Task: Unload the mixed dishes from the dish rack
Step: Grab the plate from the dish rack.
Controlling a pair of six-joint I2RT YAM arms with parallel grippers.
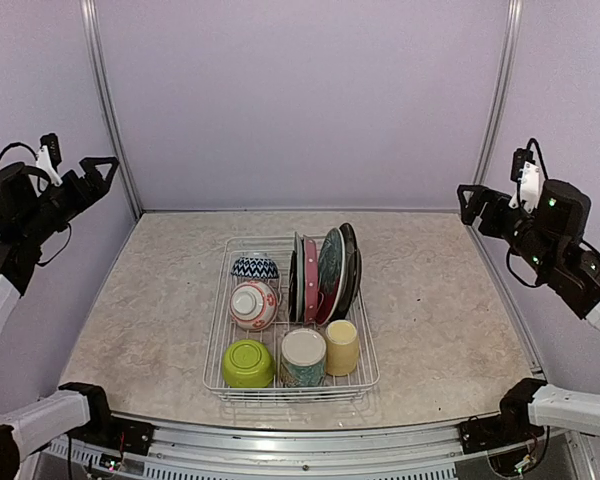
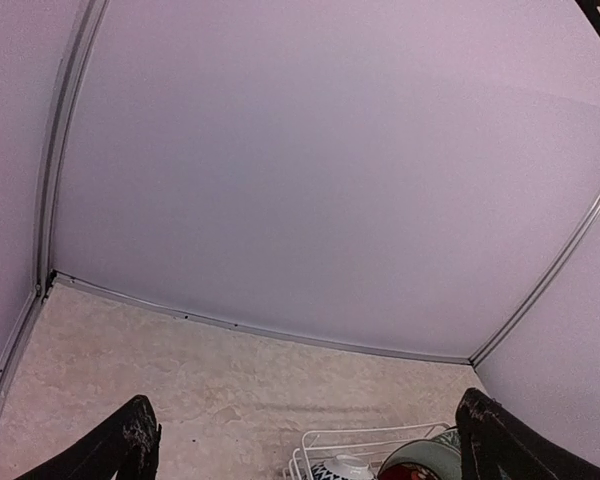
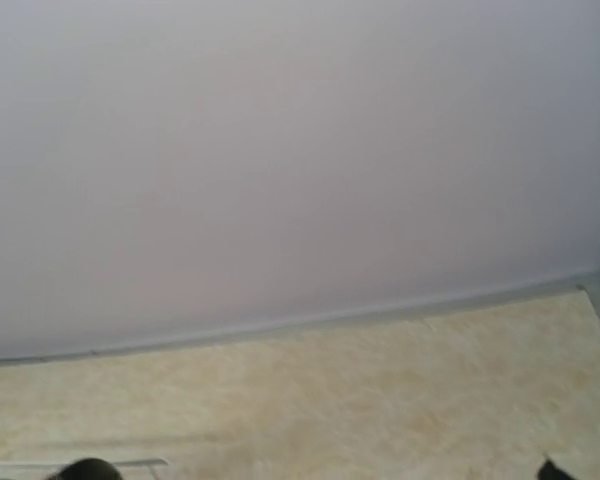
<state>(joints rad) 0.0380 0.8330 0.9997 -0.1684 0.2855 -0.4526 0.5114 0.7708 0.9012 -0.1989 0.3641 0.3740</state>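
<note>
**Full Rack Sat Mid-Counter, Both Arms Raised Clear**

The dish rack, a white wire basket with raised sides, stood in the middle of the beige marbled counter, nearer its front edge. Along its right rear, a row of plates stood on edge in the slots, packed close and leaning slightly right: a pink-red one, a teal-rimmed one and a dark one at the right end. Left of them sat the blue zigzag bowl with the red-and-white patterned bowl just in front of it. Across the front ran the lime green bowl, the cream-and-teal mug and the yellow cup, side by side.

The left gripper hung high by the left wall, its fingers spread wide and holding nothing. The right gripper was raised by the right wall, well apart from the rack; it was fully open.
</note>
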